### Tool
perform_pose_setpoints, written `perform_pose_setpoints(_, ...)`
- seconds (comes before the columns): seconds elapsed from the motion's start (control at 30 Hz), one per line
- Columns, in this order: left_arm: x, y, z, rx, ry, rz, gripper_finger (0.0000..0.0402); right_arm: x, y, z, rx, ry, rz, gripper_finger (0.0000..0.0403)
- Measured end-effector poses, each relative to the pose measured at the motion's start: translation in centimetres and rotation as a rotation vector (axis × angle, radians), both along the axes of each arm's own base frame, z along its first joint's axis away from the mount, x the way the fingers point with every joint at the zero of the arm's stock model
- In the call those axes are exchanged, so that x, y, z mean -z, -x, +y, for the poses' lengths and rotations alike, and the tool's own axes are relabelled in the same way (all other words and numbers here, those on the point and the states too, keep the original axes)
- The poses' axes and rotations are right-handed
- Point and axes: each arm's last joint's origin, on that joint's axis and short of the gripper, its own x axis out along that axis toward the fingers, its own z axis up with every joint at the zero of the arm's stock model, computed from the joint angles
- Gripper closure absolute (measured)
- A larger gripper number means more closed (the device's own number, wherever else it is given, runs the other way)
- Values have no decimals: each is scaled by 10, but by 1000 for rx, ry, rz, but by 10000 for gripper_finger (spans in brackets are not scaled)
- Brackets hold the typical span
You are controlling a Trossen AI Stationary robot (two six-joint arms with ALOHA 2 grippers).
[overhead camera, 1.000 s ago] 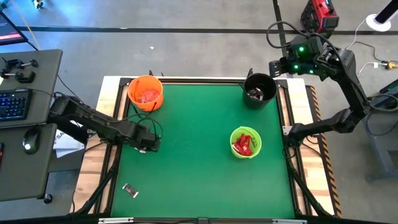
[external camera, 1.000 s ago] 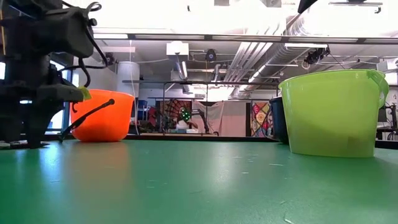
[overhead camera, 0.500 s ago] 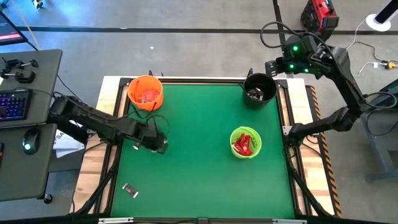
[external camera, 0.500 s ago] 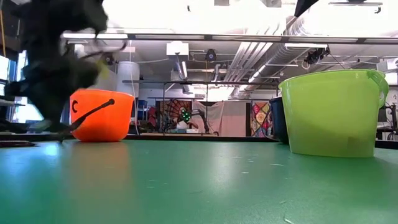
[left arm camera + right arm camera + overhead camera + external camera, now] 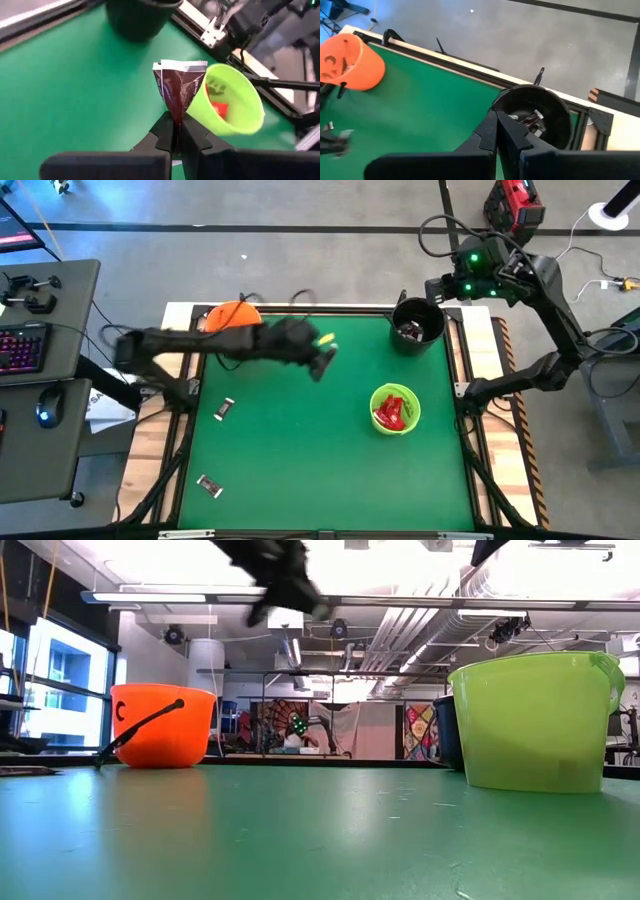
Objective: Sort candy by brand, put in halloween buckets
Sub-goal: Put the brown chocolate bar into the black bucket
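Note:
My left gripper hangs blurred over the middle of the green table, shut on a dark brown candy. The orange bucket stands at the far left, partly hidden under my left arm. The black bucket is at the far right with dark candy inside. The lime green bucket at the right holds red candy. My right gripper waits shut above the black bucket's far rim, touching nothing. My left gripper pinches the candy's narrow end between its two fingers. The fingers slant downward, pointing toward the table's right side. The rest of the wrapper sticks out beyond the fingertips, its crimped end farthest off, clear of the table.
One silvery candy lies on the table's left side, another near the left front corner. The low view shows the orange bucket at the left and the green bucket at the right, with open mat between.
My left gripper was low over the table's left side. It has risen with the dark candy and swung fast toward the right and far side, rolling as it went. A silvery candy now shows where it stood.

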Motion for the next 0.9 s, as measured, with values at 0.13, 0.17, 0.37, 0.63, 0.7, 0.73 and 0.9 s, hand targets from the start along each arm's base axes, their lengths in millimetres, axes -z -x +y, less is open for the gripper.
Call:
perform_pose_setpoints(0.13, 3, -56, 22, 122, -84, 17, 401, 0, 0, 0, 7, -10, -11, 403)
perform_pose_setpoints(0.17, 7, -70, 27, 144, -101, 23, 401, 0, 0, 0, 7, -10, -12, 403)
perform_pose_setpoints(0.37, 46, -144, 54, 233, -198, 44, 401, 0, 0, 0, 25, -20, -25, 403)
perform_pose_setpoints(0.63, 57, -203, 92, 201, -292, -183, 399, 0, 1, -1, 101, -15, -40, 403)
perform_pose_setpoints(0.7, 58, -210, 104, 153, -330, -241, 399, 0, 1, -1, 122, -6, -38, 403)
perform_pose_setpoints(0.73, 60, -211, 109, 130, -342, -249, 399, 0, 1, -1, 132, -2, -38, 403)
perform_pose_setpoints(0.9, 76, -215, 126, 76, -426, -252, 373, 0, 1, -1, 139, -4, -42, 403)
